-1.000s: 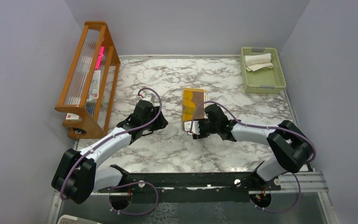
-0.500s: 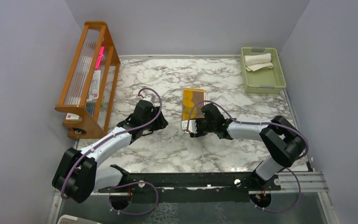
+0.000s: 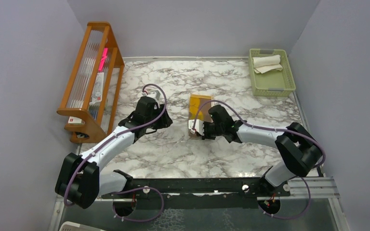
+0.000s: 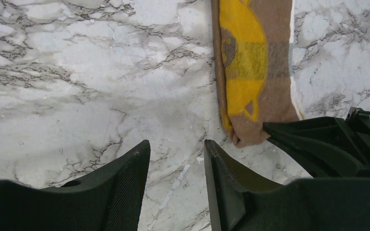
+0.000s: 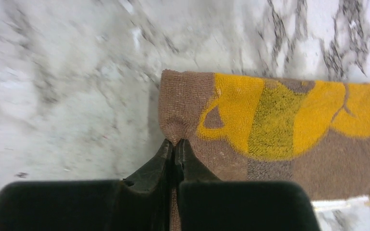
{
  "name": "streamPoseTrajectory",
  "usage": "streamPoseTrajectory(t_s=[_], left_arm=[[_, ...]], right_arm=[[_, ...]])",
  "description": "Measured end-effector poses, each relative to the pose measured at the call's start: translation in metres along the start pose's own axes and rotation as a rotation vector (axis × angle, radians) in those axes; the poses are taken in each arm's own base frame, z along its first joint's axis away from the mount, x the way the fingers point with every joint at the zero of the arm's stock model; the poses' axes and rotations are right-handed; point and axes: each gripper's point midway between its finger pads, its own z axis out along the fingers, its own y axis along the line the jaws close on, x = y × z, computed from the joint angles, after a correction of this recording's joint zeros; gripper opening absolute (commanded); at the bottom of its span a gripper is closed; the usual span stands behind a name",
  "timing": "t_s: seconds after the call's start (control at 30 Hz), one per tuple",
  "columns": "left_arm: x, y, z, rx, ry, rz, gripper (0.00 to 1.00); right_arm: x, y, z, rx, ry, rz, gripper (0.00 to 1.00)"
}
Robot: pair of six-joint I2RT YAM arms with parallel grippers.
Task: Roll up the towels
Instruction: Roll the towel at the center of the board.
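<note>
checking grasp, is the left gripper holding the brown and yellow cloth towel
No, the left gripper is open over the marble table, beside the towel.

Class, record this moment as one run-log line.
right gripper: shut on near end of brown-and-yellow towel | left gripper: open, empty, beside it | cream towel: in basket

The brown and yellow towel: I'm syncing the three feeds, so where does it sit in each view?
Top external: the brown and yellow towel lies mid marble table, with the right claw at its near end.
Left wrist: upper right, with the right claw at its lower end.
Right wrist: centre to right edge, with the claw shut on its near edge.
Shared landmark: the right claw pinching the towel.
</note>
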Motion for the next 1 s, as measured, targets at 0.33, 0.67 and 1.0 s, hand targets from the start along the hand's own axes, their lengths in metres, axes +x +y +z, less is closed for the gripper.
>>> streamPoseTrajectory(t_s=[0.33,0.67,1.0], left_arm=[[-0.01,-0.011,-0.006,0.069,0.032,0.036,0.47],[-0.012,-0.031,-0.018,0.181,0.051,0.076,0.47],[-0.011,-0.046,-0.019,0.264,0.064,0.086,0.47]], right_arm=[[-0.064,0.035,0.0,-0.316,-0.178,0.336,0.01],[-0.094,0.06,-0.008,-0.646,-0.274,0.613,0.01],[-0.104,0.031,-0.003,-0.719,-0.241,0.83,0.01]])
